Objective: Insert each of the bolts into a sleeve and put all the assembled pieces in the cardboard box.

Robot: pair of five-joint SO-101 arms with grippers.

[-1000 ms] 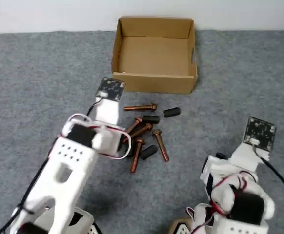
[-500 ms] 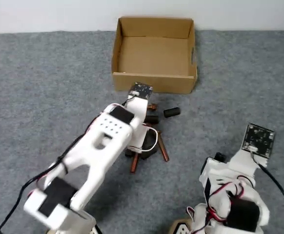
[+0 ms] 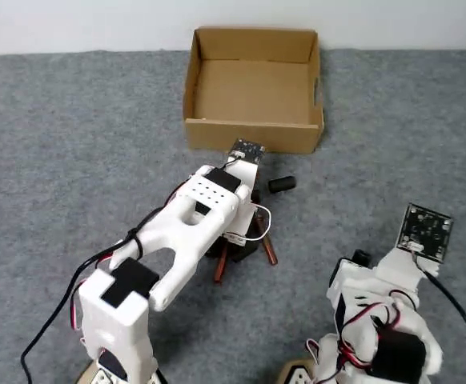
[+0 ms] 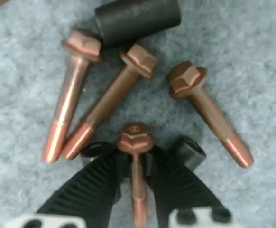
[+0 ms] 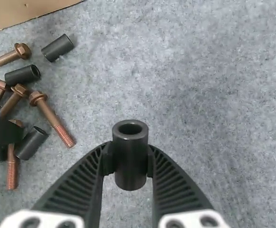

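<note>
the left gripper [image 4: 134, 164] is part open over a copper bolt [image 4: 135, 142]. its black ribbed fingers [image 4: 95, 185] straddle the shank just behind the hex head, and the bolt lies flat on the grey carpet [image 4: 256, 57]. a short black sleeve [image 4: 191, 151] lies just beside one fingertip. just past that bolt's head, three more bolts fan out. a middle bolt [image 4: 110, 99] and a side bolt [image 4: 69, 102] lie close together with their tips toward the gripper. an outer bolt [image 4: 209, 114] lies apart from them on the other side. beyond their heads rests a lying sleeve [image 4: 138, 19], just beside the heads of the side and middle bolts.

the right gripper [image 5: 128, 154] pinches an upright sleeve [image 5: 130, 166] between its fingers, the open bore facing the wrist camera. it is well apart from the pile, which lies ahead of it and toward the left arm's side.

seen from above, the left arm [image 3: 205, 212] stretches over the pile. one far sleeve [image 3: 281, 185] lies apart, just beyond the wrist. the cardboard box [image 3: 249, 136] sits beyond both grippers, open side up, its front wall near the left arm's wrist.
</note>
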